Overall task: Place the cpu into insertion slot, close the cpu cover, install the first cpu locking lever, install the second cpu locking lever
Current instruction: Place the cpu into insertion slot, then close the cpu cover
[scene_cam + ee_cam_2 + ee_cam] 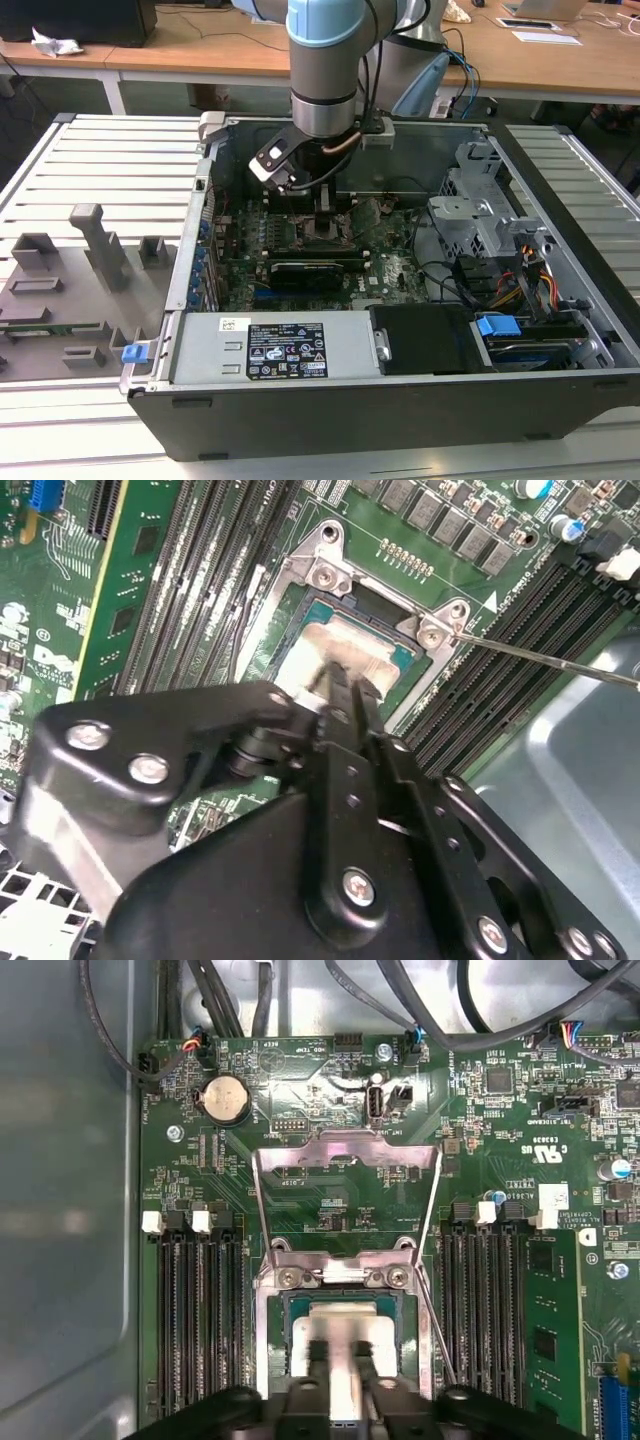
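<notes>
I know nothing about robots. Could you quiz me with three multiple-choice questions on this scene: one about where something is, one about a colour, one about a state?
1. Where is the gripper?
A. Right above the insertion slot
B. Over the grey tray outside the case
C. Beside the blue clip

2. What colour is the motherboard?
A. Red
B. Green
C. White

3. How is the cpu cover?
A. Shut flat over the cpu
B. Lying outside the case
C. Swung open, clear of the slot

Answers: 1 A, both wrist views show the gripper over the slot. 2 B, the board is green all around the slot. 3 C, the frame stands back and the cpu lies uncovered.
</notes>
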`<state>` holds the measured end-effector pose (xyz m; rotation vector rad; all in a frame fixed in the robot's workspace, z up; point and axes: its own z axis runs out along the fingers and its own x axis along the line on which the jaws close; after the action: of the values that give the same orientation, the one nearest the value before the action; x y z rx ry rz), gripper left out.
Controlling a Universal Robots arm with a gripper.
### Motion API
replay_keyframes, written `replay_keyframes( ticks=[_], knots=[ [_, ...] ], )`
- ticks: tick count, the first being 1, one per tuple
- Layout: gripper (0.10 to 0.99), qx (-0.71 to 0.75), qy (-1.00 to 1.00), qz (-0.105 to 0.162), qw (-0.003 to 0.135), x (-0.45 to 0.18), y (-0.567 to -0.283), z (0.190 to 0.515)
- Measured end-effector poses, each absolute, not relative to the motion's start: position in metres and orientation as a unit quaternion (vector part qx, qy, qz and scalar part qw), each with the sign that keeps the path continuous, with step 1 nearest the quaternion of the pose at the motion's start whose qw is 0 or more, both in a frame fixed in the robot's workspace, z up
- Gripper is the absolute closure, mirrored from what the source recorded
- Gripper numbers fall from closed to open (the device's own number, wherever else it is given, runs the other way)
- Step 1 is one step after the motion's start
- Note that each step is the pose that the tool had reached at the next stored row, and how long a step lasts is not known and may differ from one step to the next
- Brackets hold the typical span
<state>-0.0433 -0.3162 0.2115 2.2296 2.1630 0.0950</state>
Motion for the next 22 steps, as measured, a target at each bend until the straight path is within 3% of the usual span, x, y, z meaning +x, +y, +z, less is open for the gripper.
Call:
replay_keyframes(
  ticks=[1,22],
  knots=[
    [0.98,0.717,0.696,0.03,0.017,-0.0433,-0.3163,0.2123],
    [0.98,0.717,0.696,0.03,0.017,-0.0433,-0.3163,0.2183]
  ],
)
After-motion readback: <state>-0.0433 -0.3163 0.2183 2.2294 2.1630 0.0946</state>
